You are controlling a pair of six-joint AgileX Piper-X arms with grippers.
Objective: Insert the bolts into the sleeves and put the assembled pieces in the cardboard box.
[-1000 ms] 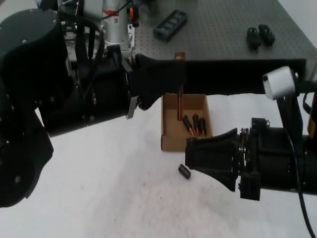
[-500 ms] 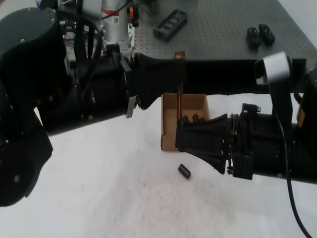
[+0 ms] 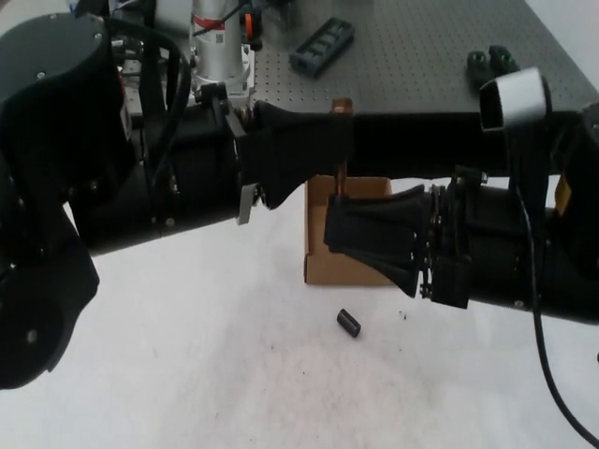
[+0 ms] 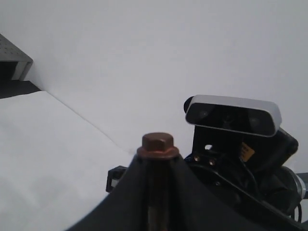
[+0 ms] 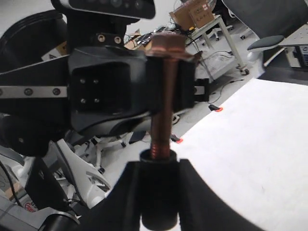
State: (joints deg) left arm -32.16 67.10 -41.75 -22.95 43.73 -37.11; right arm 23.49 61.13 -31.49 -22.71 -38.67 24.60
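My left gripper (image 3: 339, 140) is closed on the copper bolt (image 5: 163, 110), upright above the cardboard box (image 3: 323, 267). My right gripper (image 3: 329, 229) pinches a black sleeve (image 5: 158, 192); its wrist view shows the bolt's threads meeting the sleeve's mouth. The high view shows a loose sleeve (image 3: 349, 324) on the white cloth (image 3: 187, 355) near the box

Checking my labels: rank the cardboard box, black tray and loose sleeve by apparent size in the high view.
1. cardboard box, partly hidden by the right gripper
2. black tray, farther off
3. loose sleeve, clearly smallest
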